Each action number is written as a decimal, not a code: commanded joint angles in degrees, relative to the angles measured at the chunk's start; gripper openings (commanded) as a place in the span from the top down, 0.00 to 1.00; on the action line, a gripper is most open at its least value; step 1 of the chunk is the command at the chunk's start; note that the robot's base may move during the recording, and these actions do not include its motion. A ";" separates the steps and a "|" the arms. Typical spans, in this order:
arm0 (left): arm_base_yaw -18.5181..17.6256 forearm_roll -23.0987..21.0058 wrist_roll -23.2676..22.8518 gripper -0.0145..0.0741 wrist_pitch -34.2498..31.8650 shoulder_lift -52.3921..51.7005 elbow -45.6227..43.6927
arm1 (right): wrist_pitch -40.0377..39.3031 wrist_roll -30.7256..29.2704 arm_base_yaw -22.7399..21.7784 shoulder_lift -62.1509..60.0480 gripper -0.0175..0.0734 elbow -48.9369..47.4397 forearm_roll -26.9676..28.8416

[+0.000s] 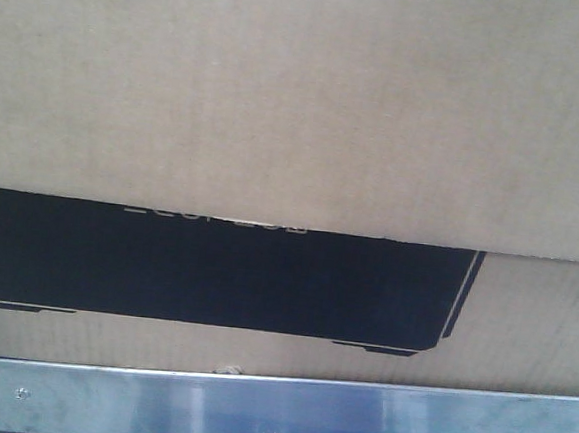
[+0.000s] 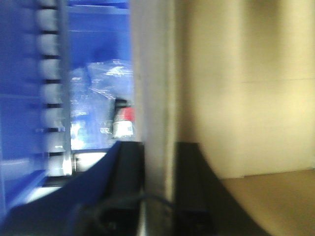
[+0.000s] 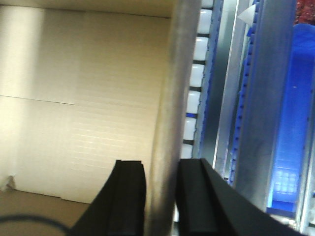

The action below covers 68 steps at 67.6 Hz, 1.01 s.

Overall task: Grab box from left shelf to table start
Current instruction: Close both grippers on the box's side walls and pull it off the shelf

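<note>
The box, plain brown cardboard with a wide black panel, fills the front view. It sits just behind the shelf's silver edge strip. In the left wrist view my left gripper straddles the box's upright wall edge, one dark finger outside and one inside. The box's pale interior lies to the right. My right gripper grips the opposite wall edge the same way, with the box's interior to its left. Both pairs of jaws press against the cardboard.
A small screw sits in the strip. Left of the box are a blue rack with white rollers, crumpled clear plastic and a small red-topped item. Right of the box stand white rollers, metal rails and a blue bin.
</note>
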 commanded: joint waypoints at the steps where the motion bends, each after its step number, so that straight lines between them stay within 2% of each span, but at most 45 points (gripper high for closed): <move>1: -0.28 0.03 -0.49 0.94 -2.39 -1.64 -2.00 | -2.55 -0.84 -0.21 -1.43 0.75 -2.15 0.58; 13: -0.28 0.03 -1.07 0.94 -5.63 -7.89 -2.00 | -1.85 -0.79 -0.21 -5.01 0.75 -2.51 2.08; 26: -0.28 -0.11 -1.07 0.94 -5.75 -15.66 -0.86 | -2.88 -0.79 -0.21 -12.43 0.75 -2.40 3.76; 49: -0.28 -3.66 -1.07 0.94 -10.04 -34.87 12.76 | -3.26 -0.79 -0.21 -31.40 0.75 7.27 4.40; 68: -0.28 -4.18 -1.07 0.94 -12.91 -48.10 20.04 | -3.96 -0.79 -0.21 -48.50 0.75 14.64 4.62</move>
